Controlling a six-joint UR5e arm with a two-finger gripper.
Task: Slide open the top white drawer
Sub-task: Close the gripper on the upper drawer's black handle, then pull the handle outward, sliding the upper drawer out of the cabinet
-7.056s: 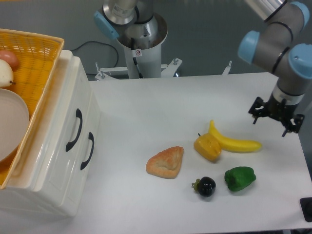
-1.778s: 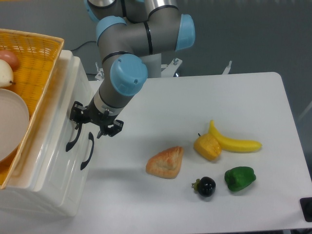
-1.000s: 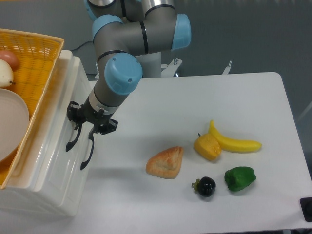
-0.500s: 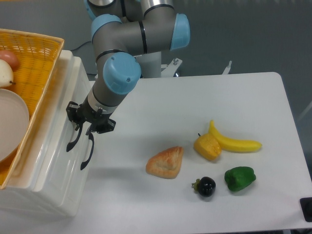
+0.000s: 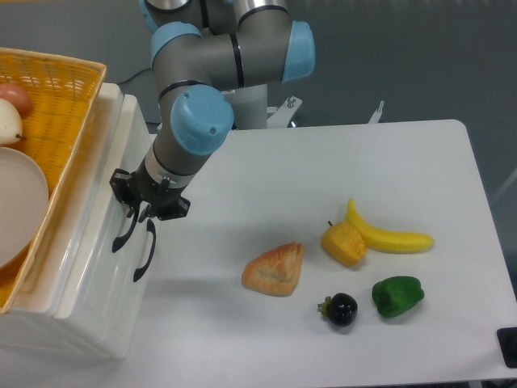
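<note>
The white plastic cabinet (image 5: 81, 323) stands at the table's left with its two drawer fronts facing right. The top white drawer (image 5: 93, 242) has a curved black handle (image 5: 121, 239); the matching lower drawer's handle (image 5: 146, 257) is just right of it. My gripper (image 5: 139, 212) points down-left onto the upper part of the top drawer's handle, its fingers closed in around it. The handle's upper end is hidden behind the fingers. The drawer front looks level with the cabinet face.
A yellow wicker basket (image 5: 69, 89) with a plate and onions rests on top of the cabinet. On the table lie a bread piece (image 5: 276, 268), a yellow pepper (image 5: 343, 242), a banana (image 5: 392, 238), a green pepper (image 5: 397, 295) and a dark round fruit (image 5: 341, 309). The arm's base (image 5: 242, 85) stands behind.
The arm swung from the far right to the cabinet. In the last second the gripper settled slightly lower onto the top handle and its fingers drew in. The drawer shows no clear movement.
</note>
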